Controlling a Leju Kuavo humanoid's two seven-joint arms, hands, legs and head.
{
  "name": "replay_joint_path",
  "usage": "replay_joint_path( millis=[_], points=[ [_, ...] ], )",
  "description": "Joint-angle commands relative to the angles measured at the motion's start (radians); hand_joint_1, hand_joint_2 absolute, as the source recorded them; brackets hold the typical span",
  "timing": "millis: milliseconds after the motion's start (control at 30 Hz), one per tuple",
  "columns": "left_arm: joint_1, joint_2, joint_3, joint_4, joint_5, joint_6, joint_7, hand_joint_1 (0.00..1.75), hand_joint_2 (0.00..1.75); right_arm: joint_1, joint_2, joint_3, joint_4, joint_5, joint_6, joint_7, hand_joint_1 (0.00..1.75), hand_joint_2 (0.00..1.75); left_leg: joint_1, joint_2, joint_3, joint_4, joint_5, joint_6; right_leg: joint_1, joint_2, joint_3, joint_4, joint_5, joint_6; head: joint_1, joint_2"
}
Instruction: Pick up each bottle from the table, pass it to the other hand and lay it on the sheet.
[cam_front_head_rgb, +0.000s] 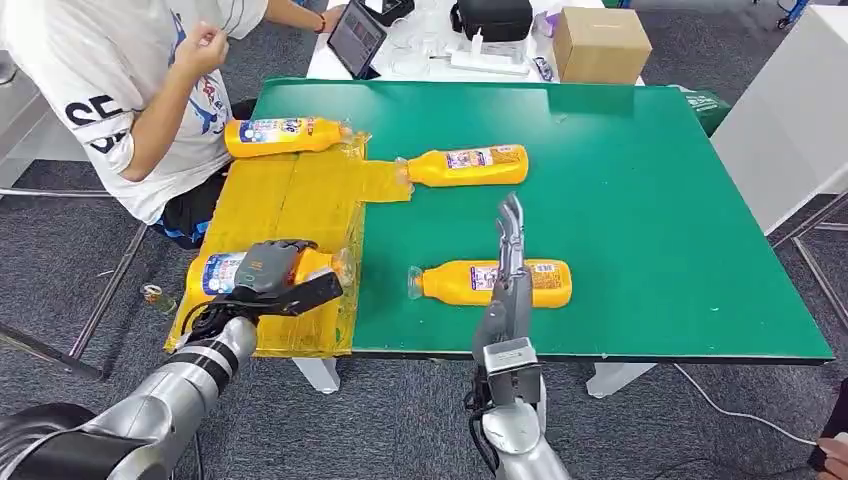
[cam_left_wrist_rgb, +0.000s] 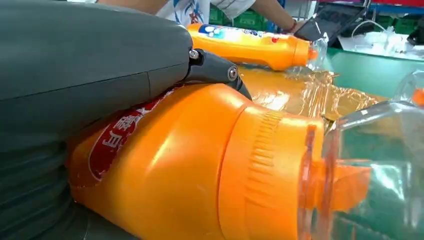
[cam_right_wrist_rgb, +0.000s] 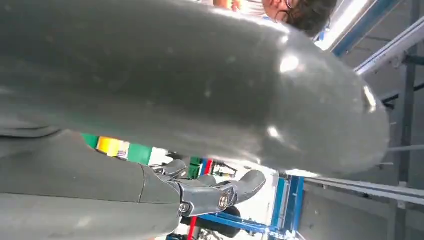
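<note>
Several orange bottles with clear caps lie about. My left hand (cam_front_head_rgb: 272, 268) grips one bottle (cam_front_head_rgb: 222, 273) lying on the yellow sheet (cam_front_head_rgb: 290, 195) near the table's front edge. The left wrist view shows that bottle (cam_left_wrist_rgb: 200, 165) close up under my left hand (cam_left_wrist_rgb: 95, 65). A second bottle (cam_front_head_rgb: 283, 135) lies at the sheet's far end, also visible as the far bottle (cam_left_wrist_rgb: 250, 45). A third bottle (cam_front_head_rgb: 470, 166) rests on the green table (cam_front_head_rgb: 650, 200), its cap at the sheet's edge. My right hand (cam_front_head_rgb: 511, 240) is raised above a fourth bottle (cam_front_head_rgb: 545, 282), fingers (cam_right_wrist_rgb: 220, 195) straight, holding nothing.
A person in a white shirt (cam_front_head_rgb: 120, 80) sits at the table's far left corner, beside the sheet. Behind the green table a white table holds a tablet (cam_front_head_rgb: 356, 38), a cardboard box (cam_front_head_rgb: 600, 44) and a black bag (cam_front_head_rgb: 493, 18). The table's right half is bare green.
</note>
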Motion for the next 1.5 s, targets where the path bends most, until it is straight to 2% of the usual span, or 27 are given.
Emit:
replay_joint_path(
  millis=[33,67,100,233,533,567,633,933,1033,1100,1300,1367,1467,1500],
  points=[
    [-0.014,0.003,0.03,0.083,0.003,-0.054,0.001,1.29,1.75,-0.031,0.002,-0.023,0.107,-0.012,0.039,0.002,0.0,0.0,0.0,0.002,0.004,-0.001,-0.001,0.001,0.001,0.001,0.004,-0.001,0.0,-0.002,0.0,0.0],
    [-0.011,0.005,0.019,0.086,-0.008,-0.06,0.004,0.17,1.75,-0.032,0.004,-0.028,0.113,-0.017,0.047,0.002,0.0,0.0,0.001,0.004,0.01,-0.002,-0.003,0.002,0.002,0.002,0.01,-0.003,-0.002,-0.005,0.0,0.0],
    [-0.007,0.005,0.012,0.089,-0.017,-0.067,0.004,0.0,1.75,-0.033,0.005,-0.033,0.12,-0.023,0.058,0.002,0.0,0.0,0.0,0.002,0.004,-0.001,-0.001,0.001,0.001,0.001,0.004,-0.001,0.0,-0.002,0.0,0.0],
    [0.002,0.001,0.03,0.091,0.011,-0.118,-0.015,0.0,1.75,-0.035,0.012,-0.049,0.137,-0.023,0.072,0.002,0.0,0.0,0.001,0.003,0.008,-0.002,-0.002,0.002,0.001,0.002,0.007,-0.003,-0.001,-0.003,0.0,0.0],
    [0.002,0.001,0.03,0.091,0.011,-0.118,-0.015,0.0,1.75,-0.035,0.012,-0.049,0.137,-0.023,0.072,0.002,0.0,0.0,0.0,0.001,0.004,-0.001,-0.001,0.001,0.0,0.001,0.004,-0.001,0.0,-0.002,0.0,0.0],
    [0.002,0.001,0.03,0.091,0.011,-0.118,-0.015,0.0,0.0,-0.035,0.012,-0.049,0.137,-0.023,0.072,0.002,0.0,0.0,0.001,0.003,0.01,-0.002,-0.003,0.002,0.002,0.002,0.01,-0.003,-0.001,-0.004,0.0,0.0],
    [-0.001,-0.001,0.045,0.089,0.037,-0.172,-0.035,0.0,0.0,-0.036,0.014,-0.054,0.141,-0.022,0.076,0.002,0.0,0.0,0.0,0.001,0.004,-0.001,-0.001,0.001,0.0,0.001,0.004,-0.001,0.0,-0.002,0.0,0.0],
    [0.012,0.005,0.059,0.089,0.115,-0.353,-0.116,0.0,0.0,-0.051,0.018,-0.071,0.175,-0.034,0.103,0.002,0.0,0.0,0.0,0.002,0.01,-0.002,-0.002,0.002,0.001,0.002,0.01,-0.003,0.0,-0.003,0.0,0.0],
    [0.011,0.0,0.129,0.088,0.215,-0.435,-0.161,0.0,0.0,-0.059,0.019,-0.072,0.189,-0.036,0.107,0.002,0.0,0.0,0.0,0.001,0.01,-0.002,-0.001,0.002,0.001,0.001,0.01,-0.003,0.0,-0.003,0.0,0.0],
    [0.009,0.001,0.186,0.087,0.307,-0.542,-0.169,0.0,0.0,-0.065,0.018,-0.071,0.202,-0.04,0.106,0.002,0.0,0.0,0.0,0.002,0.011,-0.002,-0.001,0.002,0.001,0.002,0.011,-0.003,0.0,-0.003,0.0,0.0],
    [0.0,0.02,0.23,0.066,0.427,-0.666,-0.201,0.0,0.0,-0.078,0.013,-0.08,0.228,-0.061,0.114,0.002,0.0,0.0,0.0,-0.001,0.013,-0.002,0.0,0.001,0.0,0.001,0.013,-0.001,0.0,-0.002,0.0,0.0],
    [0.019,0.0,0.251,0.022,0.478,-0.587,-0.249,0.0,0.0,-0.075,0.016,-0.084,0.23,-0.053,0.111,0.002,0.0,0.0,0.0,-0.001,0.013,-0.002,0.0,0.001,0.001,0.002,0.013,-0.002,0.0,-0.002,0.0,0.0],
    [0.062,-0.092,0.336,-0.123,0.619,-0.253,-0.338,0.0,0.0,-0.069,0.011,-0.081,0.245,0.024,0.104,0.042,0.0,0.0,0.0,-0.002,0.013,-0.003,0.0,0.001,0.001,0.0,0.014,-0.003,0.0,-0.003,0.0,0.0],
    [0.081,-0.114,0.334,-0.182,0.633,-0.149,-0.371,0.0,1.75,-0.073,0.003,-0.069,0.261,0.067,0.105,0.081,0.0,0.0,0.0,-0.005,0.011,-0.002,0.0,0.001,0.001,-0.002,0.013,-0.002,-0.001,-0.002,0.0,0.0]
  ],
)
